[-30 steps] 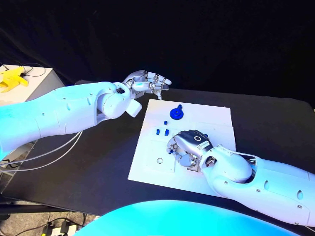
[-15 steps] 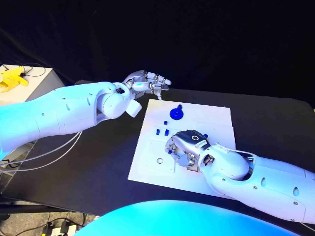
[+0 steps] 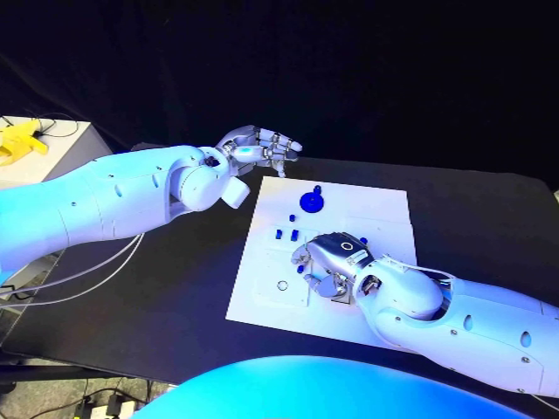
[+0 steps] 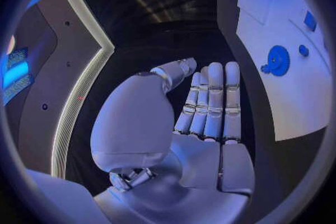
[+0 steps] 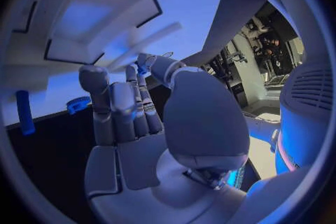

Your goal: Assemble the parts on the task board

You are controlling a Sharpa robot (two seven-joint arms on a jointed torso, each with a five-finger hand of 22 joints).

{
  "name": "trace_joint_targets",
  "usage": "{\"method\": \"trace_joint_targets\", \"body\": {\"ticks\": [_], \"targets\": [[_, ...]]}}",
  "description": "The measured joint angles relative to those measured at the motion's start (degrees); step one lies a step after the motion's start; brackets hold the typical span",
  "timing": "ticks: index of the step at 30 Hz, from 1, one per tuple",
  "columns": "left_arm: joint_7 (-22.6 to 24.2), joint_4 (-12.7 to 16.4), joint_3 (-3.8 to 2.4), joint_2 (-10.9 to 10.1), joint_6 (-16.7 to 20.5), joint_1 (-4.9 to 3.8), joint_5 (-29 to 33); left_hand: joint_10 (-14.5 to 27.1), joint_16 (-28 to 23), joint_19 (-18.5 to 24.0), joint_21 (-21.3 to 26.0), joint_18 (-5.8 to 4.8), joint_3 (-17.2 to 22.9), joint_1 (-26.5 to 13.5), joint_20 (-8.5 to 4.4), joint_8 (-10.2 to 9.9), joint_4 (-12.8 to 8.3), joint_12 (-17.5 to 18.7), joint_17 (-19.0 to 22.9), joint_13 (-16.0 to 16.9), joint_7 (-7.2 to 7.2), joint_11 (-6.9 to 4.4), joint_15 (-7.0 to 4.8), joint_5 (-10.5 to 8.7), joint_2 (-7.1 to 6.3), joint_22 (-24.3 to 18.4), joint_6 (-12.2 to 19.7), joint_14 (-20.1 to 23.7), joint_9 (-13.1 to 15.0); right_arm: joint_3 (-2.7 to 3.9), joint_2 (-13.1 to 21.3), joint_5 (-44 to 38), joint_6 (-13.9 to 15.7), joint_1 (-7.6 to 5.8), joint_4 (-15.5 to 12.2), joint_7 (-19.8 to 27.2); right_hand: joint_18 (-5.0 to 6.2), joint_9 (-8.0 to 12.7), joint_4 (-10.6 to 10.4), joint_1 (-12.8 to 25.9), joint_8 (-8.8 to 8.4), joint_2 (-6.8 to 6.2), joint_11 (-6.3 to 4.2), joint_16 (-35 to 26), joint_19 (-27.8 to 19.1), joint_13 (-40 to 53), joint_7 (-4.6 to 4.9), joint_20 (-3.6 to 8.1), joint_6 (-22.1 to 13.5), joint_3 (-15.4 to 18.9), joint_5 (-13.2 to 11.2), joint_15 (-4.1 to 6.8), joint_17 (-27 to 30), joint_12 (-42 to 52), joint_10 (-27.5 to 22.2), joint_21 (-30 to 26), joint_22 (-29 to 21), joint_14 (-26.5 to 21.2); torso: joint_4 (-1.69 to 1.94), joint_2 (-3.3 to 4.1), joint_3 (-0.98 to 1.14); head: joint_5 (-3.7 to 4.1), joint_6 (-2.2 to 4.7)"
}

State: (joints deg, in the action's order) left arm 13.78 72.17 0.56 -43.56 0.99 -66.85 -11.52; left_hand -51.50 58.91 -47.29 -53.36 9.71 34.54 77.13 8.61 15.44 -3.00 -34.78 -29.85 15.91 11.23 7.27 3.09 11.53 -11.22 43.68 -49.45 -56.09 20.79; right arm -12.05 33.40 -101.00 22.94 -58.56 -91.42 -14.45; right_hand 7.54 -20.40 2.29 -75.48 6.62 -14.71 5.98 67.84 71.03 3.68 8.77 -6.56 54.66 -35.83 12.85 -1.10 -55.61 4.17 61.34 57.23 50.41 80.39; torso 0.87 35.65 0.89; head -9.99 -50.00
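The white task board (image 3: 355, 205) lies mid-table. A blue gear (image 3: 311, 201) (image 4: 278, 60) stands near its far edge, with a few small blue parts (image 3: 288, 233) a little nearer along the left side. My right hand (image 3: 330, 264) is low over the board's middle, fingers pointing down. In the right wrist view its thumb and a finger have let go of a small blue part (image 5: 142, 69). My left hand (image 3: 261, 145) (image 4: 203, 106) hovers above the table off the board's far left corner, its fingers straight and side by side, holding nothing.
A white box (image 3: 53, 144) with a yellow object (image 3: 19, 140) stands at the far left beyond the table. Cables (image 3: 91, 275) hang off the table's left edge. The board has square recesses (image 5: 105, 17) and a small ring hole (image 3: 284, 285).
My right hand has shifted slightly toward the board's left and near side. The left hand has stayed where it was.
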Motion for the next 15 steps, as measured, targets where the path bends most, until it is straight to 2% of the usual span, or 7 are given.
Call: {"method": "trace_joint_targets", "body": {"ticks": [2, 12, 15], "targets": [[-0.1, 0.0, 0.0, 0.0, -0.1, 0.0, 0.0, 0.0, 0.0, 0.0, 0.0, 0.0, 0.0, 0.0, 0.0, 0.0, 0.0, 0.0, 0.0, 0.0, 0.0, 0.0, 0.0, 0.0, 0.0, 0.0, 0.0, 0.0, 0.0, -0.01, 0.2, 0.1, 0.1, 0.01, -0.1, -0.1, 0.0, 0.0, -0.1, -0.2, -0.26, -0.23, 0.37, -0.5, -0.7, 0.0, 0.35, -0.13, -0.4, 0.5, 0.0, -0.1, 1.1, 0.1, -0.9, -1.0, -1.0, -0.7, 0.02, 0.0, 0.01, 0.1, 0.0], [-0.3, 0.0, 0.01, -0.2, -0.3, 0.0, 0.0, 0.0, 0.0, 0.0, 0.4, 0.0, 0.0, 0.0, 0.0, 0.0, 0.0, -0.3, 0.1, -0.1, 0.21, 0.0, 0.0, 0.0, 0.0, -0.1, 0.2, 0.0, -0.1, -0.11, 2.2, 0.3, 1.7, -0.1, -1.6, -1.3, 0.01, 0.0, -0.3, -0.2, -0.28, -0.21, 0.49, -0.9, -1.2, 0.2, 0.15, -0.22, -0.6, 1.2, 0.0, -0.12, 2.4, 1.0, -1.6, -1.9, -1.9, -1.1, 0.04, 0.01, 0.02, 0.49, 0.0], [-0.4, 0.0, 0.01, -0.2, -0.4, 0.0, 0.0, 0.0, 0.0, 0.0, 0.4, 0.0, 0.0, 0.0, 0.0, 0.0, 0.0, -0.3, 0.1, -0.1, 0.21, 0.0, 0.0, 0.0, 0.0, -0.1, 0.2, 0.0, -0.1, -0.08, 3.4, 0.5, 2.4, -0.63, -2.8, -1.6, 0.01, -0.1, -0.3, -0.8, -0.28, 0.34, -0.02, 0.0, -0.9, 0.4, 0.29, 0.04, 0.0, 1.2, 0.0, 0.0, 1.5, 2.9, -0.1, -0.7, -0.1, -1.0, 0.03, 0.0, 0.01, 0.8, 0.0]]}}
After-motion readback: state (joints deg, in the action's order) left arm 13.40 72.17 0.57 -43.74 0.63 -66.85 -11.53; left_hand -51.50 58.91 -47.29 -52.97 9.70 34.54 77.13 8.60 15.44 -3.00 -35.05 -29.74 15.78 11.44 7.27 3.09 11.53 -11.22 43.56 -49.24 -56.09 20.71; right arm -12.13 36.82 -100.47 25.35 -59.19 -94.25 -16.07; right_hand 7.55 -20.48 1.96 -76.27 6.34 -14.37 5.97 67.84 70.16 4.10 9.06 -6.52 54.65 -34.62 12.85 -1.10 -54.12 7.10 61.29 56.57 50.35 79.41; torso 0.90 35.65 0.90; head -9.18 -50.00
